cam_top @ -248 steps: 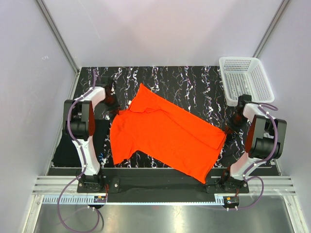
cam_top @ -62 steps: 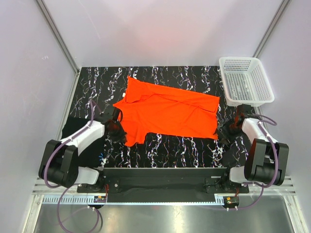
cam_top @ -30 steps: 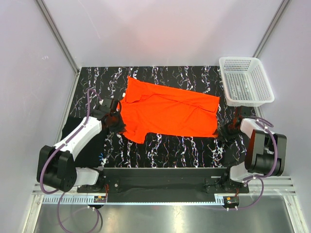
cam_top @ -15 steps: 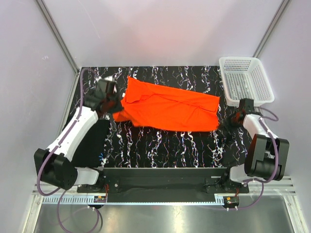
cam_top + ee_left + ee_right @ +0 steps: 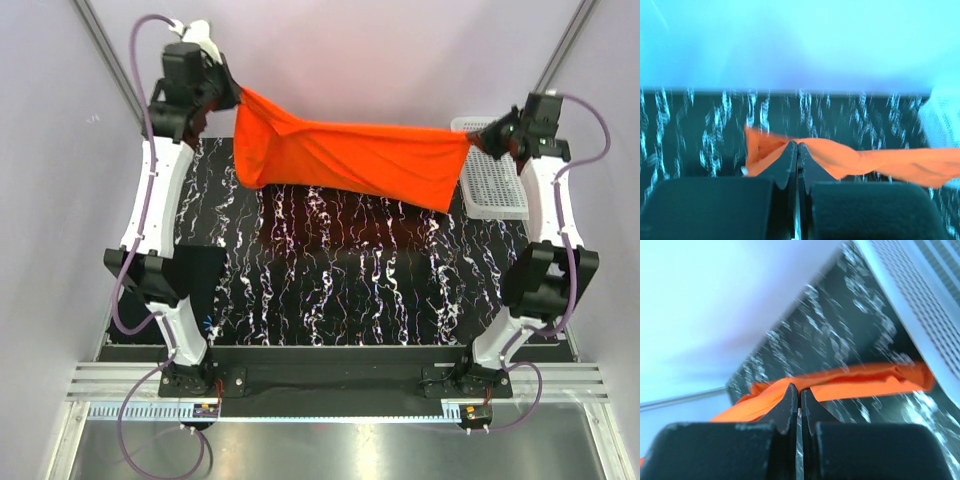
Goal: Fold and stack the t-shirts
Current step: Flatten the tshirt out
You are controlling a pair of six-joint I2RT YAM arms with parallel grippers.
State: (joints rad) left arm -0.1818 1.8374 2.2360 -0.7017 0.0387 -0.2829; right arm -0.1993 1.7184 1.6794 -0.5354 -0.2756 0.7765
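Observation:
The orange-red t-shirt (image 5: pixel 350 158) hangs stretched in the air above the far half of the mat, held at both ends. My left gripper (image 5: pixel 233 96) is shut on its left end, raised high at the back left. My right gripper (image 5: pixel 477 140) is shut on its right end, in front of the basket. In the left wrist view the jaws (image 5: pixel 797 145) pinch orange cloth (image 5: pixel 880 162) that trails off to the right. The right wrist view shows the same pinch (image 5: pixel 800 389), with cloth (image 5: pixel 865 382) spreading to both sides. A black folded t-shirt (image 5: pixel 205 278) lies at the mat's near left.
The black white-veined mat (image 5: pixel 350 270) covers the table beneath the hanging shirt. A white mesh basket (image 5: pixel 500 190) stands at the back right, partly hidden by the shirt and right arm; it also shows as a basket (image 5: pixel 920 290) in the right wrist view. Pale walls close in on both sides.
The right gripper has shut on the shirt's right end. Both arms have risen and carried the shirt off the mat toward the back, pulling it taut between them.

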